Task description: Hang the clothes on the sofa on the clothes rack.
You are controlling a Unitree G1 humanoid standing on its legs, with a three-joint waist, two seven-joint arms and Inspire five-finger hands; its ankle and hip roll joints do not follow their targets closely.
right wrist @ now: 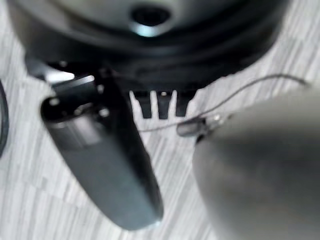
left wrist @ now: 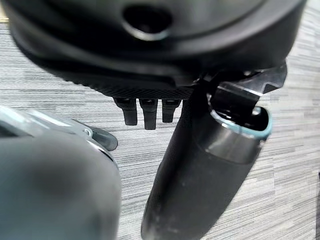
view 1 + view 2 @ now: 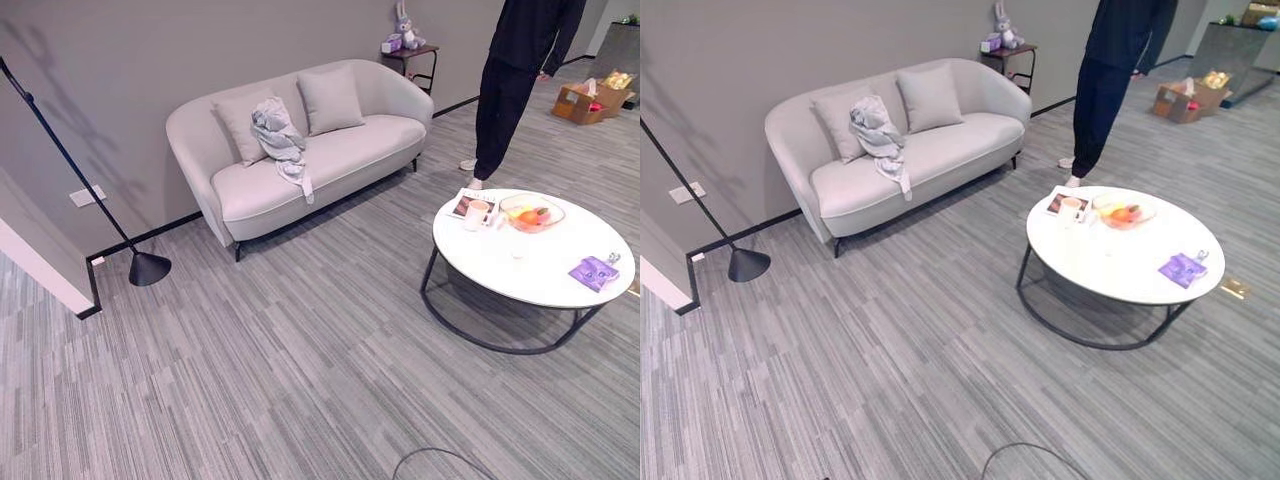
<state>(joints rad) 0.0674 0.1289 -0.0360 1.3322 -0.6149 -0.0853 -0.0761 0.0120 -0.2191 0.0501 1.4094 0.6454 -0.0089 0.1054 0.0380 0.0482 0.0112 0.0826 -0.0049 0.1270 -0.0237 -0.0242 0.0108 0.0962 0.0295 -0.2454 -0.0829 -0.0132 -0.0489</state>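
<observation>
Left hand and right hand hung over bare floor, fingers straight and relaxed, holding nothing; well off, the pale grey garment lay crumpled against a cushion on the sofa — judged light, limp, best pinched at its bunched upper fold.

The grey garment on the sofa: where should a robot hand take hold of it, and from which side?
Probably at the bunched upper part of the grey garment, which leans against the left cushion on the sofa. The folds there stand proud and offer something to pinch. Come from the sofa's open front, slightly above; the thin tail over the seat edge is flatter and likelier to slip.
</observation>
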